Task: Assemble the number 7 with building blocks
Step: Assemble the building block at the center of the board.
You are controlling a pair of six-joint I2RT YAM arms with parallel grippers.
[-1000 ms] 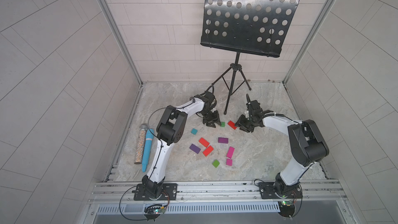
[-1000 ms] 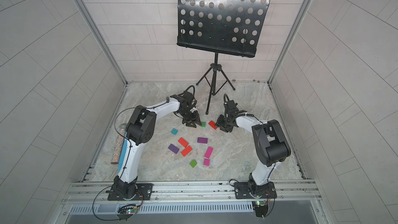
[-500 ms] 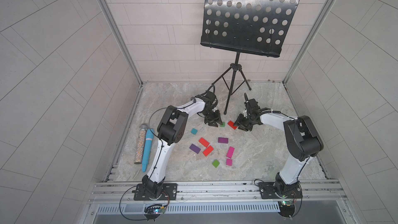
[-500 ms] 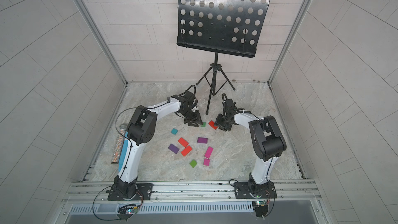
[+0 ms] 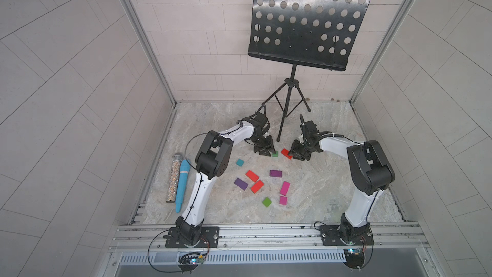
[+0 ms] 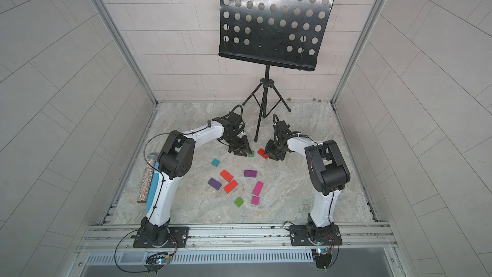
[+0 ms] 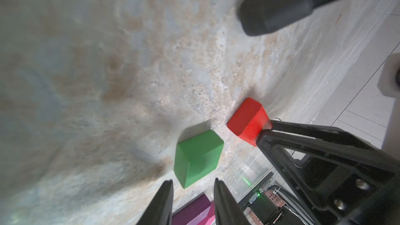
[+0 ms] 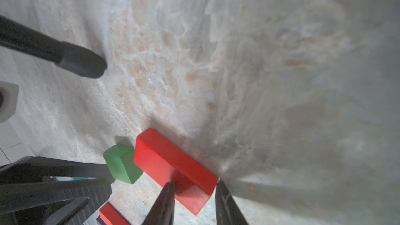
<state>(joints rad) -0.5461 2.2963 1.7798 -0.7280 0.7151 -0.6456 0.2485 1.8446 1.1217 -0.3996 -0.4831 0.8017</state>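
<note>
Building blocks lie scattered on the marble floor, and the number 7 is not in view. My left gripper (image 5: 267, 153) (image 7: 193, 180) is open, with a small green block (image 5: 275, 154) (image 7: 199, 154) just beyond the tips. My right gripper (image 5: 292, 155) (image 8: 194, 181) is open around the end of a red block (image 5: 285, 152) (image 8: 173, 161). Nearer the front lie a teal square (image 5: 240, 162), two red blocks (image 5: 252, 175), two purple blocks (image 5: 275, 173), two magenta blocks (image 5: 285, 188) and a green square (image 5: 266, 201).
A black music stand rises at the back, and one tripod foot (image 5: 279, 138) rests on the floor between the two grippers. A glittery silver microphone (image 5: 174, 179) and a blue one (image 5: 182, 185) lie by the left wall. Tiled walls close in three sides.
The jaws of both grippers have stayed open. The right arm's elbow has swung a little to the left. The blocks have stayed in place.
</note>
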